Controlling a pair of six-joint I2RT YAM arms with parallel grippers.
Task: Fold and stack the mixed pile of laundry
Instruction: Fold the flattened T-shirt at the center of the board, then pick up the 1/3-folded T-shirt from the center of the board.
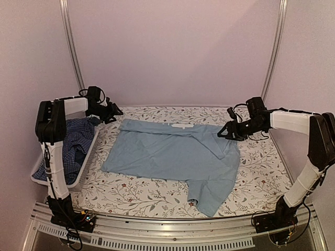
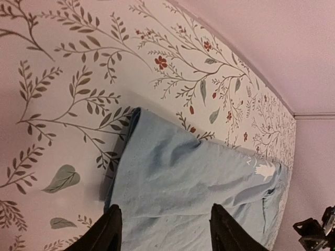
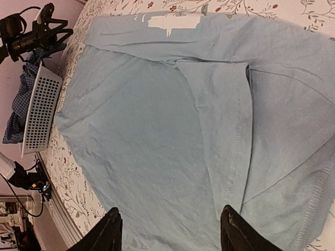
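From above, we see the light-blue shirt [image 1: 172,154] spread on the floral tablecloth [image 1: 131,193]. The left gripper [image 1: 114,112] is at its far-left corner, the right gripper [image 1: 224,134] by its right shoulder. A checked shirt [image 1: 78,137] fills the white basket [image 1: 86,159].

Left wrist: jaws apart, empty, over the shirt's corner.

Right wrist: jaws apart, empty, over the folded sleeve. We cannot read the white neck label [image 3: 172,21].

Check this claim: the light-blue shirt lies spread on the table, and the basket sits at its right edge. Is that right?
No. The basket sits at the table's left edge, not its right, as the top view shows. The shirt does lie spread on the table.
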